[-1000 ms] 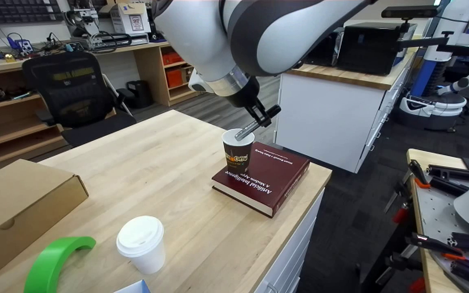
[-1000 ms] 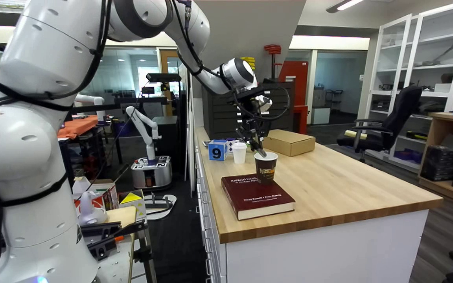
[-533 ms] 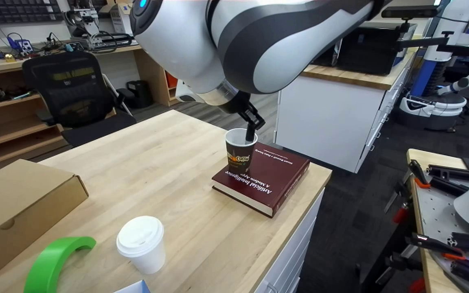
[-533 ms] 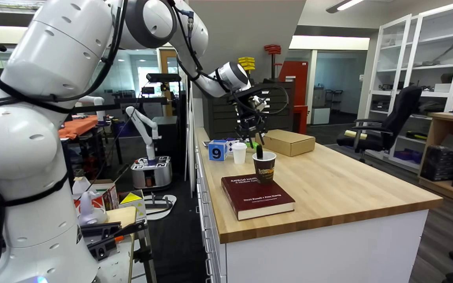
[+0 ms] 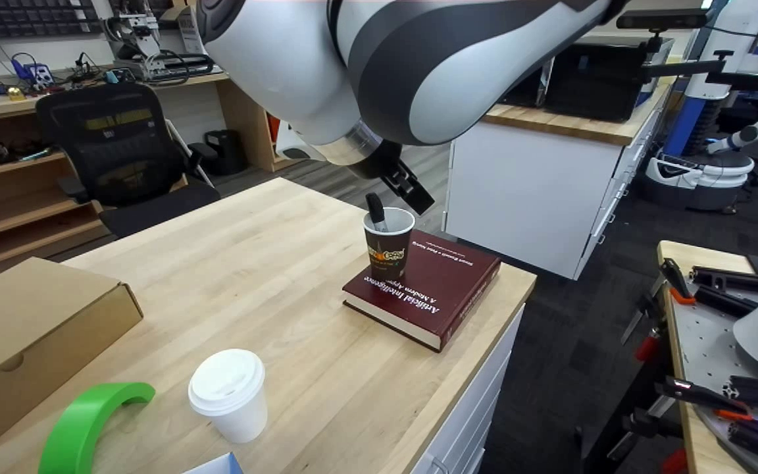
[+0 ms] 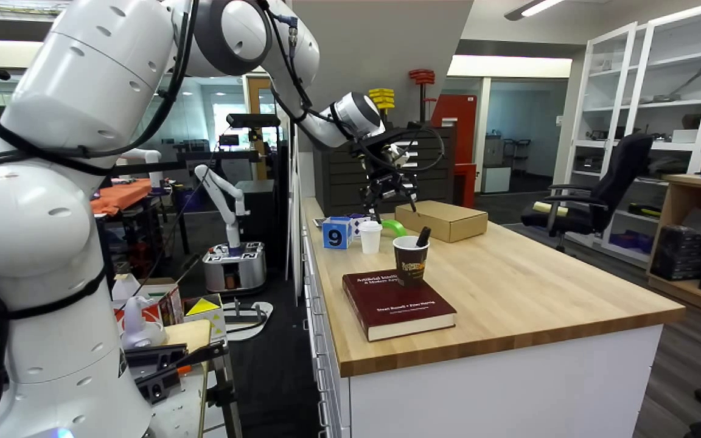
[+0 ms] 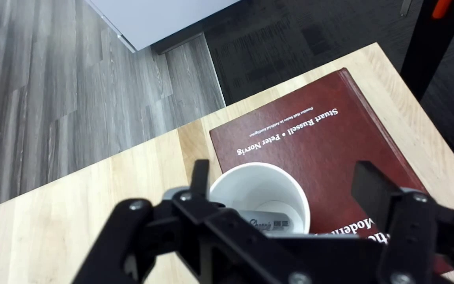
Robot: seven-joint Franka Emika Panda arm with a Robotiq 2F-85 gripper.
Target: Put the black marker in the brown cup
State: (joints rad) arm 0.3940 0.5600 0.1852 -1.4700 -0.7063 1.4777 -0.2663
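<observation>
The brown cup (image 5: 389, 255) stands upright on a dark red book in both exterior views. Inside it leans the black marker (image 5: 376, 209), its grey barrel down in the cup and its black cap end (image 6: 424, 236) sticking out above the rim. Seen from the wrist, the grey printed barrel (image 7: 271, 221) rests against the cup's inside, its other end hidden behind my gripper (image 7: 282, 169). The jaws stand wide apart with nothing between them, above the cup; in an exterior view the gripper (image 6: 395, 214) is apart from the marker.
The cup's book (image 5: 448, 283) lies near the table corner. A white lidded cup (image 5: 229, 395), a green arch (image 5: 86, 421), a cardboard box (image 5: 30, 329) and a blue number block (image 6: 336, 232) stand elsewhere on the wooden table (image 6: 509, 292).
The gripper has let go of the marker: its jaws have parted and it has backed off slightly. The marker, held over the rim earlier, has dropped in and tipped over to the opposite side of the cup.
</observation>
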